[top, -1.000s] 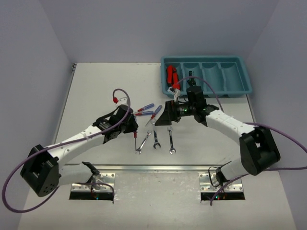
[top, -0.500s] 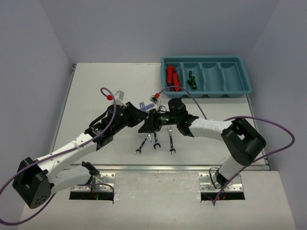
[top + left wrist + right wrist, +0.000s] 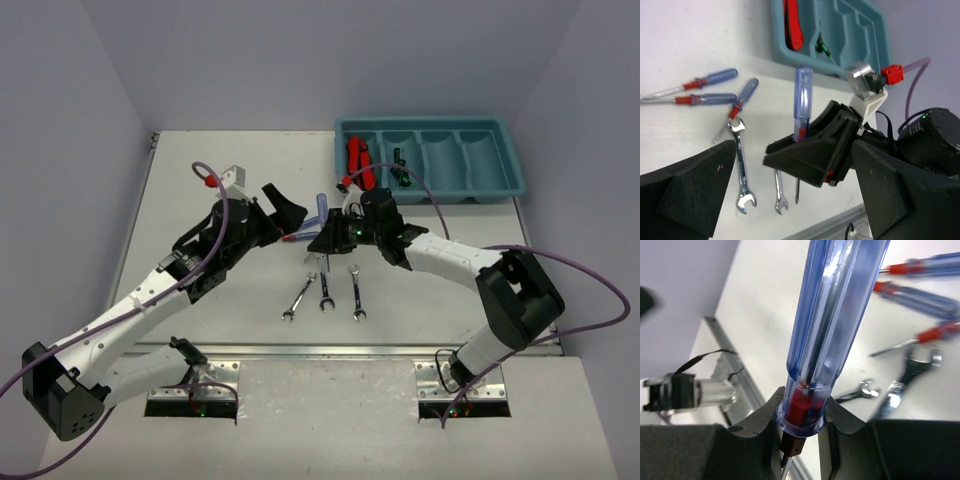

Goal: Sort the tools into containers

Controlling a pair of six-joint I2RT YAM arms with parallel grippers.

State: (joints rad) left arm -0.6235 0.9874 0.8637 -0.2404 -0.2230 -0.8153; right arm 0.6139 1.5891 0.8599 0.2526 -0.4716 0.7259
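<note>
On my overhead feed the right gripper (image 3: 328,240) is clenched on one blue-handled screwdriver (image 3: 835,325), pinching it at the red collar where handle meets shaft. The clear blue handle stands nearly upright above the fingers (image 3: 842,422). It hangs over the table (image 3: 200,170), just beyond the heads of the three silver wrenches (image 3: 325,292), near the teal tray (image 3: 490,187) but outside it. The left gripper (image 3: 287,203) hovers close beside it, jaws spread wide and holding nothing. Three more blue screwdrivers (image 3: 715,80) lie loose on the table. In the tray, red-and-black knives (image 3: 357,160) fill the leftmost compartment and thin dark screwdrivers (image 3: 400,168) sit in the next.
</note>
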